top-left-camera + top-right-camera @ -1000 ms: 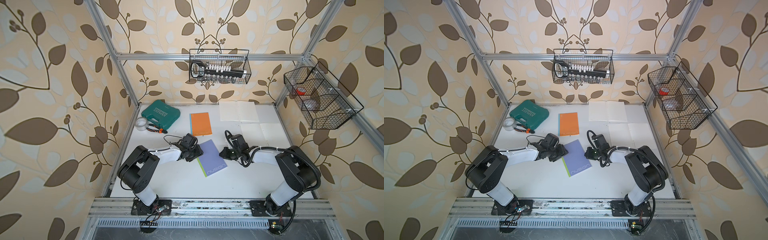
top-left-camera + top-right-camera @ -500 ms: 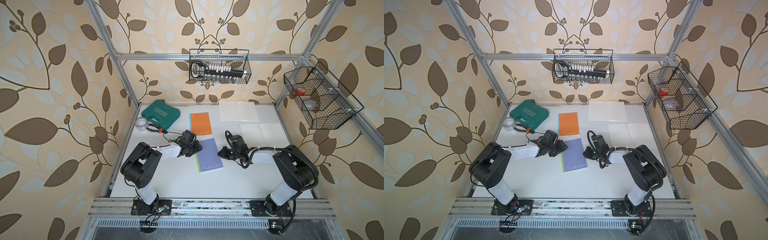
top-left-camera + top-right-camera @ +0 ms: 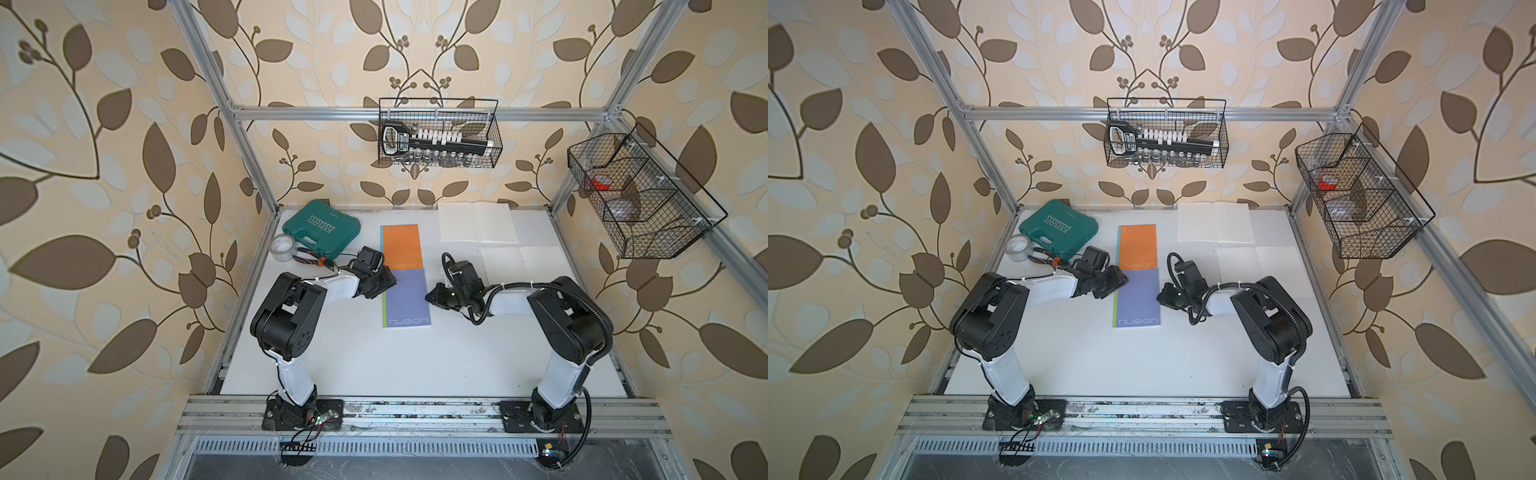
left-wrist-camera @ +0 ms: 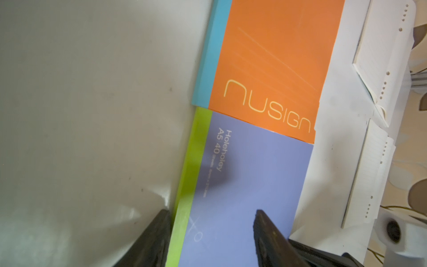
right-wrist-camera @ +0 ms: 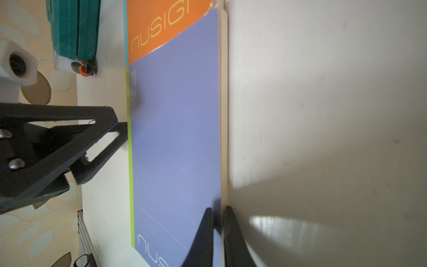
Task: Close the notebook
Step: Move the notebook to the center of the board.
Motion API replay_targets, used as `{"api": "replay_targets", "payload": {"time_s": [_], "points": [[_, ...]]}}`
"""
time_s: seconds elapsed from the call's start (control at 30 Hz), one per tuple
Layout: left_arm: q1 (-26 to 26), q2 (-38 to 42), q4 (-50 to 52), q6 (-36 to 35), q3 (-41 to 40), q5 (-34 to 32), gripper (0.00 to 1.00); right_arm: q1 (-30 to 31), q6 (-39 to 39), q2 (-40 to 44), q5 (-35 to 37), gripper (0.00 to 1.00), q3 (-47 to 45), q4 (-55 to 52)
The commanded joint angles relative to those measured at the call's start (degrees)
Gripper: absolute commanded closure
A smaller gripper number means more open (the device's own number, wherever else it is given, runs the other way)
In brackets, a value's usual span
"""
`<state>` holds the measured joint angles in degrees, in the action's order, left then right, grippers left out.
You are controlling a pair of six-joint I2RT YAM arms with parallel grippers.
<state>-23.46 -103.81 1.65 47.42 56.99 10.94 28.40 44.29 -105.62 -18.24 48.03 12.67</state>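
Surface: white tabletop (image 3: 374, 365), ringed by leaf-patterned walls.
Notebook: purple softcover notebook with green spine strip (image 3: 406, 297) is lying closed and flat at mid-table, its far end touching an orange notebook (image 3: 401, 245).
Left gripper (image 3: 390, 283): reaching in low, jaws standing apart, straddling the green spine edge.
Right gripper (image 3: 429, 296): lying low at the free page edge, jaws drawn together.

Left arm (image 3: 336, 286) white links, black joints; left tool (image 5: 104, 154) black, silver-screwed.
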Motion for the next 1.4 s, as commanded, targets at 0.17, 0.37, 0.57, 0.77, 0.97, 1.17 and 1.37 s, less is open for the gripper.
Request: {"api": "replay_targets", "payload": {"time_s": [0.17,0.37,0.57,0.77,0.97,1.17,1.37], "points": [[2.62,-3.85,3.99,-4.27,5.31,3.57,0.41,0.85,0.79,-6.88,2.68,0.87,2.95,-8.36],[4.78,-5.78,5.73,-5.81,8.00,3.92,0.41,0.78,0.72,-9.51,3.70,0.87,6.71,-9.31],[5.62,-6.80,7.05,-6.90,9.67,3.74,0.40,0.85,1.06,-11.62,4.15,0.87,8.93,-9.68],[5.84,-6.00,7.40,-6.95,9.63,4.09,0.36,0.85,0.15,-10.25,5.07,0.84,8.88,-10.78],[7.26,-3.28,9.98,-8.43,9.76,2.57,0.25,-0.25,-1.26,-6.45,6.28,0.65,7.90,-12.46],[9.38,0.31,12.62,-8.88,8.86,1.83,0.19,-2.13,-4.32,-0.68,8.08,0.50,7.28,-16.18],[9.49,5.24,14.61,-8.70,7.37,2.16,0.19,-5.67,-7.20,6.71,9.33,0.46,5.61,-20.18]]}}
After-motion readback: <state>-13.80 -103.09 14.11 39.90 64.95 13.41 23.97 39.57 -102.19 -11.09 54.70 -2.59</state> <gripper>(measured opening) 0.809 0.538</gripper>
